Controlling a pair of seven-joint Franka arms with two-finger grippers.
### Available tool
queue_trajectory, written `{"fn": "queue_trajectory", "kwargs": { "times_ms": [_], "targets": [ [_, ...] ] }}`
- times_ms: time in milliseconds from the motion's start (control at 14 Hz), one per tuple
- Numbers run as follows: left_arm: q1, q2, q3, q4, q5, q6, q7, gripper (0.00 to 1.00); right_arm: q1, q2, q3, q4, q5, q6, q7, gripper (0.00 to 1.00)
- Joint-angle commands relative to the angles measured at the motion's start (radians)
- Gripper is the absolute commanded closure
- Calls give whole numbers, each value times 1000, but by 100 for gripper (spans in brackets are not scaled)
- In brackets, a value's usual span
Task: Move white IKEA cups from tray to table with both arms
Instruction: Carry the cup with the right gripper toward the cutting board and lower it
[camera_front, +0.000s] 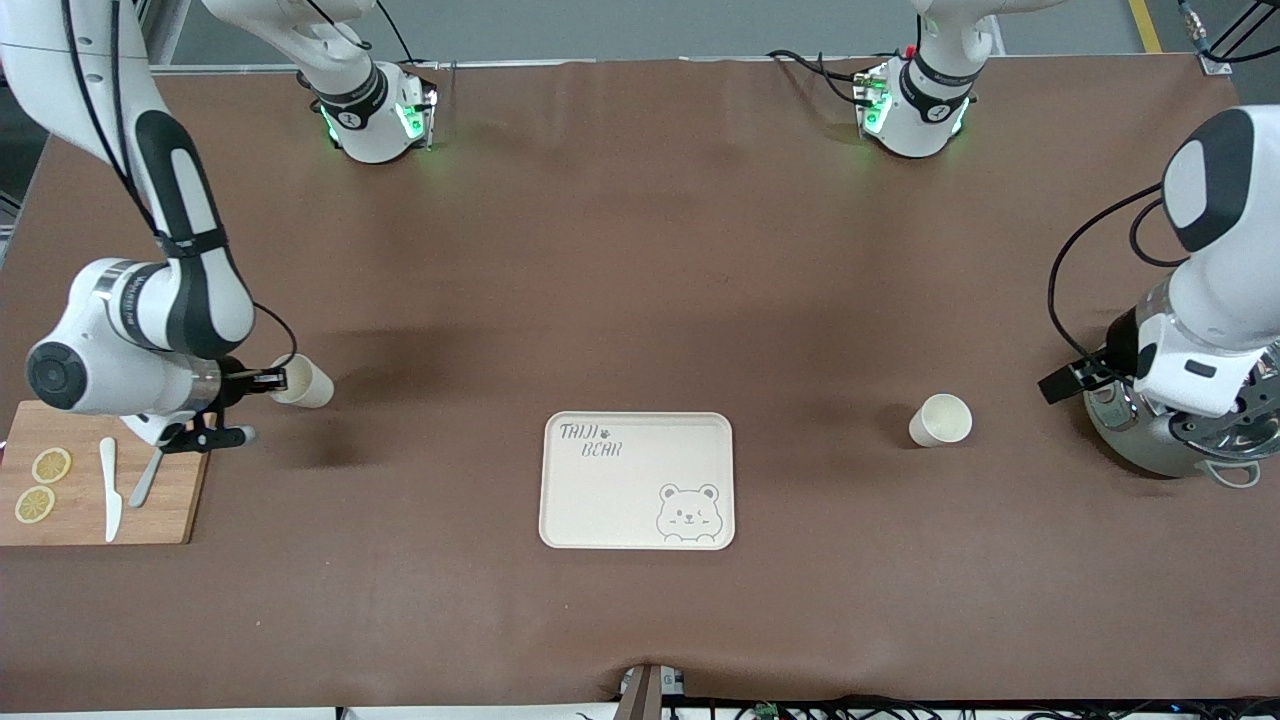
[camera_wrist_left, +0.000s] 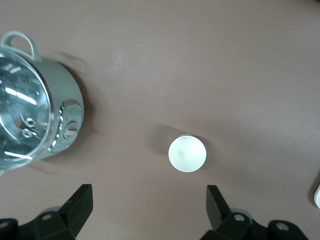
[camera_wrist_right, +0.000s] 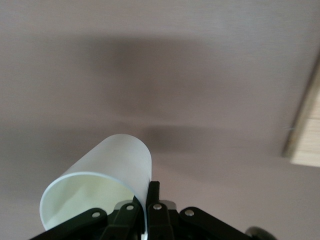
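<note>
brown tabletop: right claw (camera_wrist_right: 141, 206) pinches one cup's (camera_wrist_right: 100, 187) rim, open left claw (camera_wrist_left: 150, 205) above other cup (camera_wrist_left: 187, 153).

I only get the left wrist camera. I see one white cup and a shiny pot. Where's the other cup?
Observer: The right pincer grips the other white cup, tilted, over the table by the cutting board.
Operator: Is there a tray?
Observer: Yes, a bear-printed tray, nearer the front camera than your cup.
Operator: What's on the board?
Observer: Two lemon slices, a white knife and another utensil.
</note>
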Motion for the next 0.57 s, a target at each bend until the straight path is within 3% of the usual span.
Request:
{"fn": "queue_trajectory", "kwargs": {
  "times_ms": [0, 214, 286, 357, 429, 500],
  "targets": [
    [26, -73, -4, -3, -4, -34, 43, 0, -43, -10, 17, -35, -22, 33, -58, 100],
    [26, -121, -10, -3, -4, -41, 45, 0, -77, 20, 17, -40, -25, 79, -136, 100],
    [26, -131, -13, -3, -2, -49, 45, 0, -77, 25, 17, -41, -25, 80, -136, 96],
    [26, -145, -15, -2, -2, -58, 45, 0, -73, 25, 17, -55, -25, 83, -137, 75],
    [26, -153, -15, 6, -2, -70, 46, 0, -70, 25, 17, -64, -25, 95, -135, 1],
    [24, -155, -17, 17, -2, -90, 61, 0, -71, 25, 18, -69, -25, 102, -133, 0]
  ]
}}
